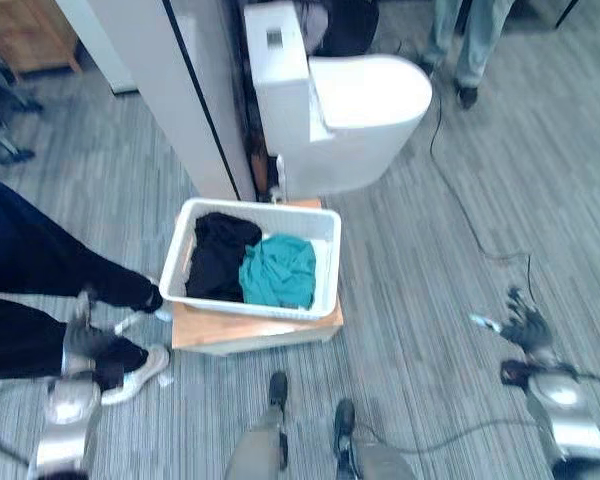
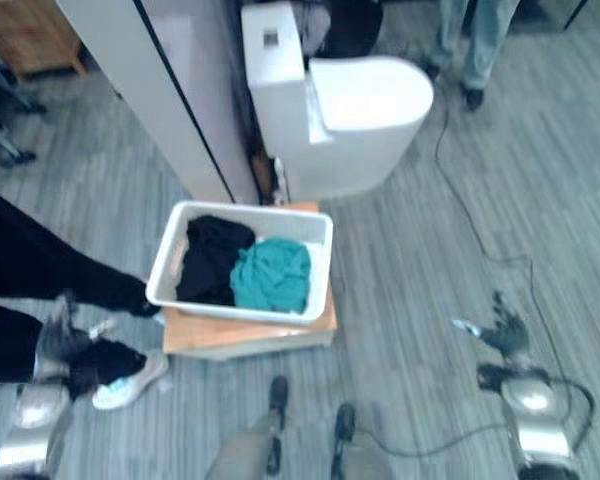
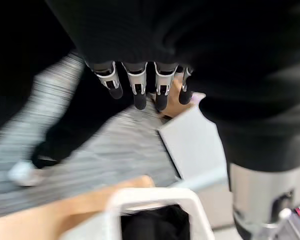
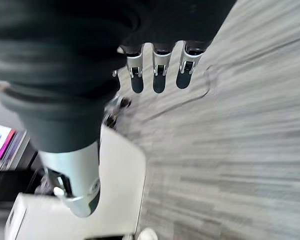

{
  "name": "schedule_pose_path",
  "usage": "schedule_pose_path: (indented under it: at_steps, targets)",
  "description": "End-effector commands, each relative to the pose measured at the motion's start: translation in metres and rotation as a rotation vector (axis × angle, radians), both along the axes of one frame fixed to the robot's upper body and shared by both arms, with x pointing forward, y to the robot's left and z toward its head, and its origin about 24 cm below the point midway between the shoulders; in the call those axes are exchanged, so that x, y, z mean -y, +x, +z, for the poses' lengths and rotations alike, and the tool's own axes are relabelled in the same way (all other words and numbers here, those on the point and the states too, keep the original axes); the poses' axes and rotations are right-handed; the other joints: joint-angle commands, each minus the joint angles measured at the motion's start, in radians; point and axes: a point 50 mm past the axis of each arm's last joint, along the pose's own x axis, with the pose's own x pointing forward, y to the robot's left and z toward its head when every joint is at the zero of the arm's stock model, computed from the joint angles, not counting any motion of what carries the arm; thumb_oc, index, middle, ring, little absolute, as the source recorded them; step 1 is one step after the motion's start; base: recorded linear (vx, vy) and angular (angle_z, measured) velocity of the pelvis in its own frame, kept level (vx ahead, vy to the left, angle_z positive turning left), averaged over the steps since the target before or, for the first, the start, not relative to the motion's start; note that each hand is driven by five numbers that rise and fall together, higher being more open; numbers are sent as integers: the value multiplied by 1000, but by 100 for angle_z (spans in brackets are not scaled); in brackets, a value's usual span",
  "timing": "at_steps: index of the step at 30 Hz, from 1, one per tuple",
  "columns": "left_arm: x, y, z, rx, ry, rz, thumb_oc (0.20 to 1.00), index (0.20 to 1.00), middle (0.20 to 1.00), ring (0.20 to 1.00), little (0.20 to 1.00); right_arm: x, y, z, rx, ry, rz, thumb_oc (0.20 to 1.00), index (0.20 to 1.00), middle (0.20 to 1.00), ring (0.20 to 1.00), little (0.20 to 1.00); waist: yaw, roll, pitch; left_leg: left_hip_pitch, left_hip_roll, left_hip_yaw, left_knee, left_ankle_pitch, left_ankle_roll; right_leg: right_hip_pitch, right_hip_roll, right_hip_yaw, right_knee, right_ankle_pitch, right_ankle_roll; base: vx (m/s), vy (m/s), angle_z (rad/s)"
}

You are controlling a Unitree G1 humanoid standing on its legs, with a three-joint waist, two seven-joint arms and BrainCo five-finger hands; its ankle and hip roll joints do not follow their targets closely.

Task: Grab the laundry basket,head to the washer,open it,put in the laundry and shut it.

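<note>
- We saw the laundry basket (image 1: 325, 228) resting on a low wooden stand (image 1: 220, 330), holding black and teal clothes (image 1: 278, 270).
- Left hand (image 3: 137, 82) hung beside it, fingers straight, empty.
- Right hand (image 1: 525, 325) hung well apart over the floor (image 1: 420, 290), fingers loose, empty.

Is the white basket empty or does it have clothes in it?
It has clothes in it. The white laundry basket holds a black garment and a teal garment, piled loosely.

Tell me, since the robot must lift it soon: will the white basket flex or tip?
The basket looks like thin plastic, so probably light and slightly flexible. The black and teal clothes lie loose inside and may shift, so lift it level.
</note>
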Motion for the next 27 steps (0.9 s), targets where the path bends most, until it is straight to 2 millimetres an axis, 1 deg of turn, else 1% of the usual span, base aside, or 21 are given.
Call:
schedule_pose_path:
  at_steps: [1,4,5,6,10,11,13,16,19,21,27]
  targets:
    - [-4,17,32,83,92,48,1000,1000,1000,1000,1000,-4,12,22,84,-55,-8,1000,1000,1000,1000,1000,-10,-77,-5,-9,77,-18,139,-154,-31,-30,-168,-10,-3,17,105,-89,25,0]
    - [15,43,61,139,137,9,1000,1000,1000,1000,1000,-18,35,44,157,-62,6,1000,1000,1000,1000,1000,-8,-76,26,-62,69,-20,155,-143,-35,-67,-177,-16,-2,28,108,-116,43,-3]
    - [23,55,75,159,162,3,1000,1000,1000,1000,1000,-25,44,54,195,-51,14,1000,1000,1000,1000,1000,-8,-74,42,-81,64,-22,158,-140,-37,-85,-183,-22,2,31,110,-111,49,1]
    - [27,63,89,174,194,9,1000,1000,1000,1000,1000,-29,49,62,224,-40,18,1000,1000,1000,1000,1000,-10,-72,54,-99,62,-24,161,-135,-40,-98,-187,-27,8,33,112,-96,42,5]
    - [33,79,119,195,300,52,1000,1000,1000,1000,1000,-38,55,75,277,-38,33,1000,1000,1000,1000,1000,-14,-67,73,-130,54,-27,163,-129,-45,-125,-197,-37,15,35,114,-47,13,16]
    - [33,80,123,204,320,62,1000,1000,1000,1000,1000,-40,56,75,280,-41,34,1000,1000,1000,1000,1000,-15,-66,75,-133,53,-27,163,-128,-45,-128,-198,-37,15,36,115,-22,8,24]
    - [33,81,135,240,412,122,1000,1000,1000,1000,1000,-45,59,79,293,-54,46,1000,1000,1000,1000,1000,-18,-69,80,-140,53,-27,163,-129,-46,-137,-198,-35,14,39,116,-13,5,4]
    - [28,81,137,252,434,198,1000,1000,1000,1000,1000,-52,61,82,317,-61,59,1000,1000,1000,1000,1000,-22,-77,86,-156,54,-22,173,-133,-47,-150,-199,-29,10,44,118,-11,4,0]
    - [16,76,144,284,452,294,1000,1000,1000,1000,1000,-57,59,82,332,-62,82,1000,1000,1000,1000,1000,-25,-79,89,-170,56,-21,175,-133,-49,-163,-201,-29,10,48,119,-5,-2,-1]
    - [10,73,143,281,456,333,1000,1000,1000,1000,1000,-58,56,80,337,-64,90,1000,1000,1000,1000,1000,-29,-81,87,-178,57,-21,176,-131,-50,-172,-200,-27,10,49,120,0,0,0]
    - [6,74,134,241,479,360,1000,1000,1000,1000,1000,-59,55,78,348,-56,79,1000,1000,1000,1000,1000,-35,-81,87,-193,58,-20,180,-131,-51,-188,-198,-25,8,53,120,0,0,0]
